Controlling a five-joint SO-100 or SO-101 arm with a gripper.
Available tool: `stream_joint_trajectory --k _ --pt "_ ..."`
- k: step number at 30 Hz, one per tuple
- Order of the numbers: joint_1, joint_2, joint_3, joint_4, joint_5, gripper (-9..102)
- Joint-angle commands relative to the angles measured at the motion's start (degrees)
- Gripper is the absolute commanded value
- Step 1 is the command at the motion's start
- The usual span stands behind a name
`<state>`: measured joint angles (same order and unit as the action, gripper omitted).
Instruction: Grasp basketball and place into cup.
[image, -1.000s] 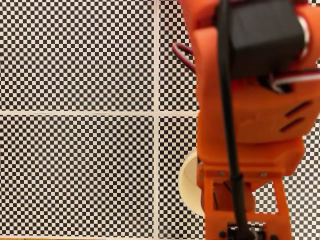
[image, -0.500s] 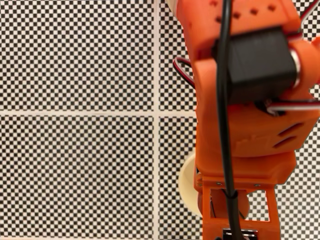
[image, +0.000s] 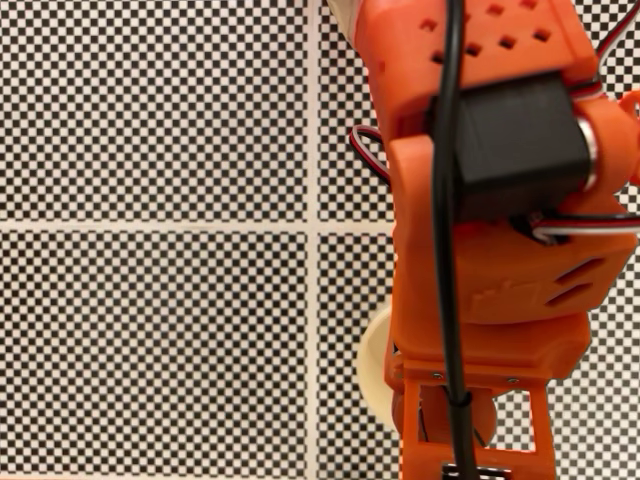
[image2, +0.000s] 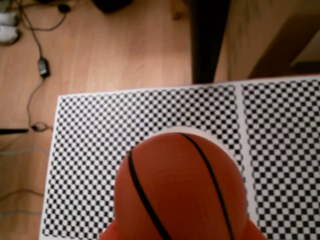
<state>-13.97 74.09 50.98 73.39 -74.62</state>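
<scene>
In the wrist view the basketball (image2: 180, 190), orange-red with thin black seams, is large in the lower middle. My gripper (image2: 180, 234) is shut on it, and orange finger parts (image2: 107, 234) show at the ball's lower edges. A thin white arc of the cup (image2: 218, 140) curves just behind the top of the ball. In the fixed view the orange arm (image: 490, 260) covers the right side. Only the left part of the cream cup (image: 372, 365) shows beside it, while the ball is partly hidden under the arm.
A black-and-white checkered mat (image: 150, 300) with pale dividing lines covers the table. In the wrist view its far edge (image2: 150, 93) meets a wooden floor with cables (image2: 42, 65) and a dark furniture leg (image2: 207, 40).
In the fixed view the arm has shifted and looks a little smaller, its black motor block now sitting lower in the frame. The cup has stayed in place.
</scene>
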Motion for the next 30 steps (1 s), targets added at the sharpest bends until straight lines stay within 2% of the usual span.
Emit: stream_joint_trajectory --k 1,30 --pt "-0.4 0.4 -2.9 -0.8 0.7 18" --pt "-2.6 -2.5 -5.6 -0.8 3.3 37"
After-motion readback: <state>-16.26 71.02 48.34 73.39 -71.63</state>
